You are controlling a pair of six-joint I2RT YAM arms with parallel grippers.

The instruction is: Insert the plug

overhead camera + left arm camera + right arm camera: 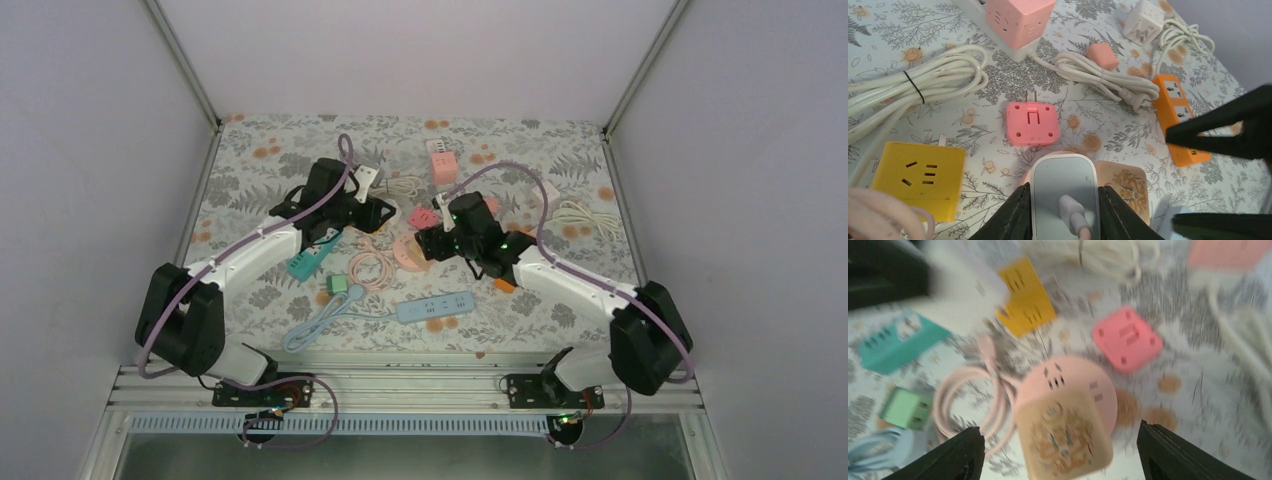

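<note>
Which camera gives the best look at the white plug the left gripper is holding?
The left wrist view: the white plug fills the foreground, clamped in the left gripper. The right wrist view shows it only as a white blur; in the top view it is visible but small.

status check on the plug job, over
left end effector shut on white plug, not in yet. right end effector open over round pink socket. beige block covers part of it.

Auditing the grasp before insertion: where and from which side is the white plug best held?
By its two flat long sides, from the cable end, as the left gripper holds the white plug now: those sides are parallel, and the far face is left free to meet a socket.
</note>
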